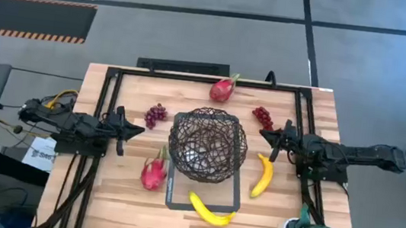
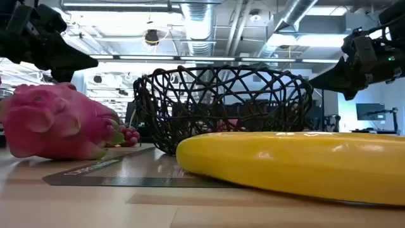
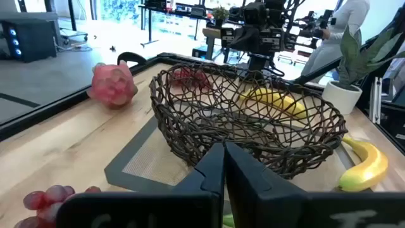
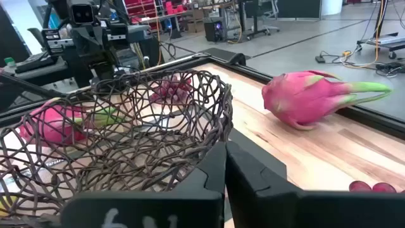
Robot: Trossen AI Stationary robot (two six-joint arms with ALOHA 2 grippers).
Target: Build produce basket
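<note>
Fruit all sits out on the table (image 1: 108, 203), and the basket (image 1: 208, 144) in the middle looks empty, so you have not picked anything yet. Your first job is to pick 1 piece and drop it in. Open a claw wide before you go down, and grab the fruit across its fat middle so it won't slip. On the left side, the grapes (image 1: 155, 114) and a dragon fruit (image 1: 153, 173) lie near the left gripper (image 1: 138, 130). On the right side, more grapes (image 1: 263, 117) and a banana (image 1: 263, 175) lie near the right gripper (image 1: 265, 134). Another dragon fruit (image 1: 223, 89) is at the far edge, and another banana (image 1: 211, 211) is at the near edge. Both arms reach in flat and level, above the table, 1 on each side of the basket, pointing at it. Both claws are pressed together and hold nothing.
</note>
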